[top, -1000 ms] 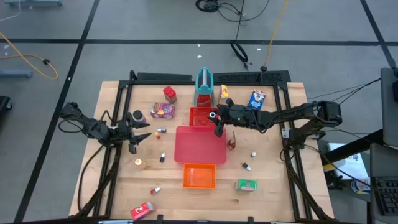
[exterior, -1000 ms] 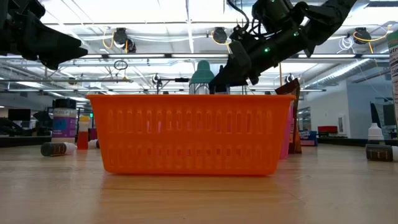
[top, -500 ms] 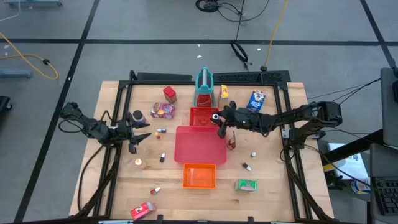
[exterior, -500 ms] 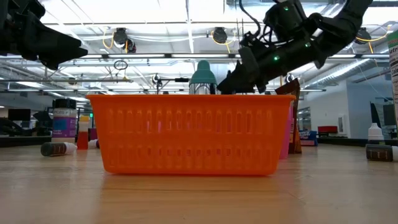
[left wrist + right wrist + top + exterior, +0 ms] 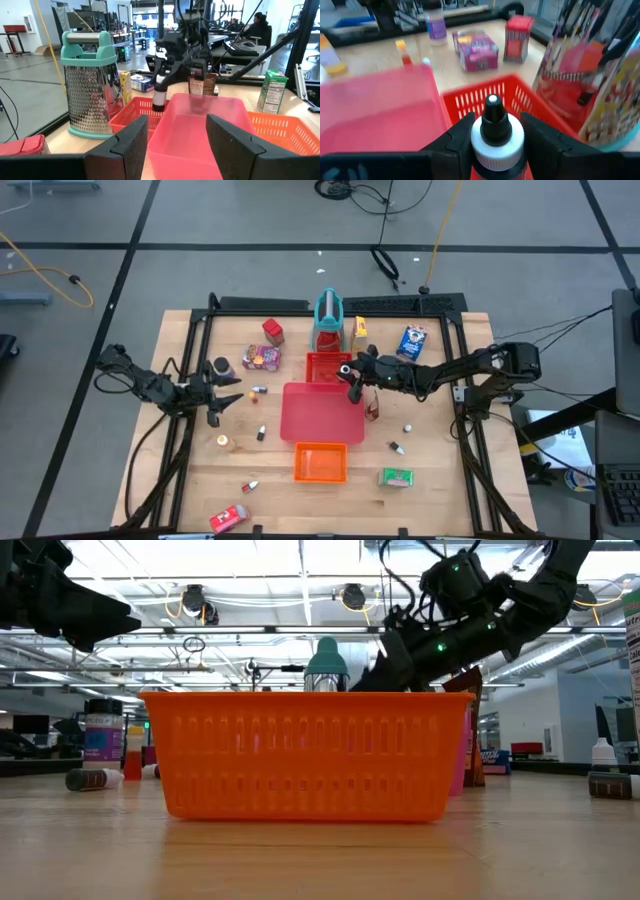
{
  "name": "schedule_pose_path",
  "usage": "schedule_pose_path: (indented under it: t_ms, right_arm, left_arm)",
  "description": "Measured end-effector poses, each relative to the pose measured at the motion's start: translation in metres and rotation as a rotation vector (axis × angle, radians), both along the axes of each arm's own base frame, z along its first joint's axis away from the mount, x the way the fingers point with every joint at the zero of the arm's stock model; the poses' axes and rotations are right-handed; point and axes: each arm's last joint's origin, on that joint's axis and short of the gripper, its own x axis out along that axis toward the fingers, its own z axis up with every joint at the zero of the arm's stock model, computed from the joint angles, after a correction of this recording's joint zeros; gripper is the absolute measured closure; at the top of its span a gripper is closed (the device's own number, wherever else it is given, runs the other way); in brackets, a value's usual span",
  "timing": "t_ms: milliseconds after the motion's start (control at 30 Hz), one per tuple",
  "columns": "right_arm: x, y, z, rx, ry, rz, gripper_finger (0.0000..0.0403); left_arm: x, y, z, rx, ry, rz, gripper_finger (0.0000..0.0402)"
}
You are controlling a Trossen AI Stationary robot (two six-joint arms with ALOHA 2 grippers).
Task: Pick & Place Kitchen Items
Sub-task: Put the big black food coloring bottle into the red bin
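Note:
My right gripper [image 5: 351, 383] hangs over the seam between the red basket [image 5: 322, 366] and the pink tray [image 5: 320, 415], shut on a tiny bottle [image 5: 493, 131] with a white collar and a black cap. My left gripper [image 5: 226, 402] waits open at the table's left side, its fingers [image 5: 131, 141] spread toward the trays. The other items rest on the wood: a dark purple can [image 5: 221, 367], a pink-purple packet [image 5: 263, 357], a red tin [image 5: 272, 331], a yellow box [image 5: 359, 329], a blue-white box [image 5: 411, 340], a green box [image 5: 396, 477] and a red box [image 5: 229, 518]. My right gripper pinches the tiny bottle between its two fingers [image 5: 457, 142] at the white collar [image 5: 482, 142]. The fingers slant down from the table's right. The black cap [image 5: 159, 96] sticks out above the fingers, pointing up. The bottle is lifted clear above the red basket's rim.
An orange basket [image 5: 320, 462] sits on the near side of the pink tray. A teal-handled grater [image 5: 328, 320] stands behind the red basket. A brown pouch [image 5: 371, 408] stands at the pink tray's right edge. Tiny bottles [image 5: 261, 431] lie scattered on the wood on either side.
My right gripper, still shut on the tiny bottle, has sunk a little toward the red basket and pink tray.

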Motion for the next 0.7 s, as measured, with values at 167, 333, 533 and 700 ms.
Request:
schedule_pose_path:
  t_ms: [167, 333, 533, 700]
  right_arm:
    - [0.006, -0.001, -0.006, -0.005, -0.034, -0.001, 0.0275]
    - [0.01, -0.002, -0.017, -0.006, -0.042, -0.003, 0.0275]
    - [0.01, -0.007, -0.02, 0.017, -0.046, -0.023, 0.023]
    - [0.01, -0.008, -0.02, 0.015, -0.044, -0.027, 0.0172]
  left_arm:
    - [0.0, 0.0, 0.0, 0.0, 0.0, 0.0, 0.0201]
    - [0.0, 0.0, 0.0, 0.001, 0.002, 0.0, 0.0201]
    - [0.0, 0.0, 0.0, 0.0, 0.003, 0.0, 0.0201]
    - [0.0, 0.0, 0.0, 0.0, 0.003, 0.0, 0.0201]
